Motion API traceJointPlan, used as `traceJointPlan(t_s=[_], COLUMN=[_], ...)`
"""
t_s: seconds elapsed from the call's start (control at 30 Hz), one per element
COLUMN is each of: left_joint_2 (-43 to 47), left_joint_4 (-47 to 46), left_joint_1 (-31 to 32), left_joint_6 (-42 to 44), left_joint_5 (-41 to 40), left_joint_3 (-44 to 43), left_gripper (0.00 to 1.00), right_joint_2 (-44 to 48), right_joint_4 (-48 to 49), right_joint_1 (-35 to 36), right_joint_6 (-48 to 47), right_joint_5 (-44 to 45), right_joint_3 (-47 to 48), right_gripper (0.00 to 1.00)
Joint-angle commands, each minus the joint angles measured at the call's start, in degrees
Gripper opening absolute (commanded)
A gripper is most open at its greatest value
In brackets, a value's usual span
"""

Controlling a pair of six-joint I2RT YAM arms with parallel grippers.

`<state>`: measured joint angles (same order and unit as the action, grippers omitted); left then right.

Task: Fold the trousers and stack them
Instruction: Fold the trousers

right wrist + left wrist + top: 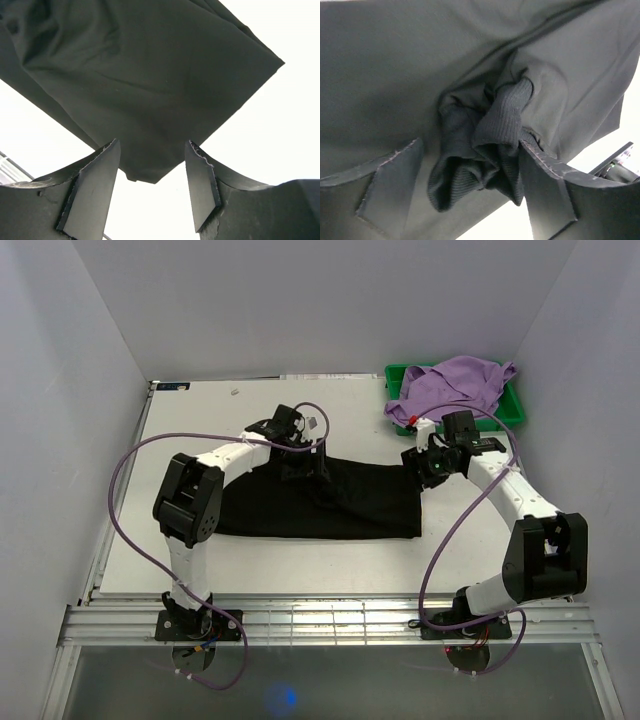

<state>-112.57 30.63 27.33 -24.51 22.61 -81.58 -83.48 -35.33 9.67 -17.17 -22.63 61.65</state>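
The black trousers (330,505) lie folded into a long flat band across the middle of the table. My left gripper (305,452) hangs over their far edge near the middle. In the left wrist view it (470,145) is open wide, with a bunched ribbed hem (505,115) between the fingers, brushing the right finger (545,190) and apart from the left one. My right gripper (425,465) is at the band's far right corner. In the right wrist view it (152,144) is open, and a pointed corner of the trousers (150,75) lies flat between and beyond its fingertips, untouched.
A green bin (515,405) at the back right holds a lilac garment (455,385) that spills over its near rim, close behind my right wrist. White walls close in the table (200,410) on three sides. Purple cables loop beside both arms.
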Motion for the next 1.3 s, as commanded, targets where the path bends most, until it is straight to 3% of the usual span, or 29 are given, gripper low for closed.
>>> traceJointPlan(t_s=[0.0,0.17,0.3,0.37,0.43,0.5,0.63,0.9,1.27], left_joint_2=[1.57,2.18,5.95,7.36,7.54,7.02,7.72,7.81,1.05], left_joint_4=[3.02,3.74,-0.21,-1.36,-1.19,0.39,1.80,2.59,1.88], left_joint_1=[2.02,2.02,1.32,0.80,-0.26,-1.48,-3.42,-6.76,-8.70], left_joint_6=[-0.36,-1.50,-2.99,-3.52,-3.70,-4.49,-5.11,1.48,4.03], left_joint_5=[-1.87,-0.99,1.55,2.70,4.27,6.03,11.39,11.76,7.54], left_joint_3=[-1.39,0.10,3.00,3.36,2.57,1.17,2.03,7.57,8.63], left_gripper=[0.85,0.75,0.52,0.36,0.09,0.00,0.00,0.00,0.02], right_joint_2=[1.75,0.87,0.78,0.78,0.86,0.78,0.16,-3.09,-11.79], right_joint_4=[-0.35,-0.44,-0.35,-0.26,-0.18,-0.09,-0.09,0.08,3.78], right_joint_1=[-1.06,-2.55,-2.90,-2.90,-2.99,-2.99,-2.99,-2.99,-1.41], right_joint_6=[-1.73,-1.82,-2.25,-2.87,-3.57,-3.66,-4.19,-5.33,-3.49], right_joint_5=[1.80,1.80,1.71,1.71,1.89,1.80,0.40,-5.39,-11.29], right_joint_3=[-0.21,-0.12,-0.74,-1.00,-1.26,-1.09,-0.21,0.49,0.05], right_gripper=[0.61,0.61,0.61,0.64,0.69,0.72,0.74,0.73,0.60])
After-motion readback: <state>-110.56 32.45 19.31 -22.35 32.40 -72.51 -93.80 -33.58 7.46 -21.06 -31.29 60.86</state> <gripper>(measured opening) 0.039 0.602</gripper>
